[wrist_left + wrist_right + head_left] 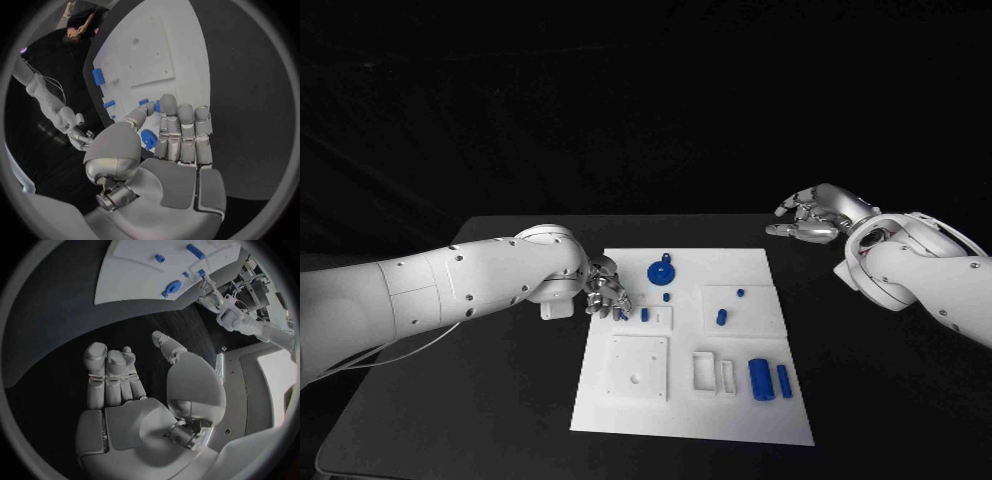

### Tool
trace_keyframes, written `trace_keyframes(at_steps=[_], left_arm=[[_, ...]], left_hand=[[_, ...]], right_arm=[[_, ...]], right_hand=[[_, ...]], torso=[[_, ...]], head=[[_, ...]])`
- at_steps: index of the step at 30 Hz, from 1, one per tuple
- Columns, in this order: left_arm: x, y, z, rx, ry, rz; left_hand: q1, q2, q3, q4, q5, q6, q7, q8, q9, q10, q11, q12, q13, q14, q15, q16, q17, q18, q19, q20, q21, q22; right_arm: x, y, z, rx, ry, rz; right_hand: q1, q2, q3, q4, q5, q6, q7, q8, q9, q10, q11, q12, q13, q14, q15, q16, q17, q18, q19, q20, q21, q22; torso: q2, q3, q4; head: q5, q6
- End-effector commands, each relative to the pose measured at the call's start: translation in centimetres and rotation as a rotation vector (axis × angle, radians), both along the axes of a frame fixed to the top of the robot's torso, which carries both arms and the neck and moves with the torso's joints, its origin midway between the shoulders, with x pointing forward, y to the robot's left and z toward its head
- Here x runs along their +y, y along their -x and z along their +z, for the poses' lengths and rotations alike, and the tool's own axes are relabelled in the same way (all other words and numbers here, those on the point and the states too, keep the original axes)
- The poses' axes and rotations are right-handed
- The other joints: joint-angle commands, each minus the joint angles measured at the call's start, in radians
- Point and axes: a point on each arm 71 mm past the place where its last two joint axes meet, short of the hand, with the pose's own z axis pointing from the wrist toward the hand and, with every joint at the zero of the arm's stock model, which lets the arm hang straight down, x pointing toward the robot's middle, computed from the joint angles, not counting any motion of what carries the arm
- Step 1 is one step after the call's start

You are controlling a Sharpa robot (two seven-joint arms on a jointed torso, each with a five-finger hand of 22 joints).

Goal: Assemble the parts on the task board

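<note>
The white task board (733, 405) lies flat mid-table, blue parts (762, 379) scattered over its recessed face. The left hand (604, 294) hovers at the board's left edge, fingers extended, pinching a small blue part between thumb and index finger. The right hand (808, 216) hangs released over bare black table (473, 400) beyond the far right corner.

Your left hand (604, 296) sits at nine o'clock, fingers straight; your right hand (812, 217) hovers at two o'clock, loosely spread, holding nothing.
</note>
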Motion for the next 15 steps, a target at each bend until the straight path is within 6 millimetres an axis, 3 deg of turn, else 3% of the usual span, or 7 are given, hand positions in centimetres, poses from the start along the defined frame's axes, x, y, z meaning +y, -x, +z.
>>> trace_keyframes(at_steps=[1,15], left_arm=[[-0.08,-0.02,0.09,-0.004,-0.006,-0.009],[-0.22,0.21,0.04,0.01,-0.002,-0.025]], left_hand=[[0.023,0.016,0.063,-0.055,0.006,-0.002,0.0,0.004,0.002,0.001,-0.006,0.0,0.002,0.001,-0.004,0.006,0.001,-0.015,-0.003,-0.088,0.006,0.02],[0.023,0.016,0.063,-0.055,0.007,-0.002,0.0,0.004,0.002,0.0,-0.006,0.001,0.002,0.001,-0.004,0.006,0.001,-0.015,-0.003,-0.088,0.007,0.02]], right_arm=[[0.14,0.04,-0.04,0.004,0.005,0.014],[0.19,0.02,-0.05,0.005,0.005,0.014]], right_hand=[[0.002,0.004,0.0,0.007,0.003,-0.002,0.007,0.004,-0.001,-0.002,-0.003,0.006,-0.002,0.006,0.002,-0.005,0.001,0.138,0.001,-0.004,-0.005,0.007],[0.002,0.004,0.0,0.007,0.004,-0.002,0.007,0.004,-0.001,-0.002,-0.003,0.006,-0.002,0.007,0.002,-0.005,0.001,0.138,0.001,-0.004,-0.006,0.007]], torso=[[0.0,-0.0004,0.0002],[0.0,-0.0007,0.0]], head=[[0.0,-0.001],[0.001,-0.003]])
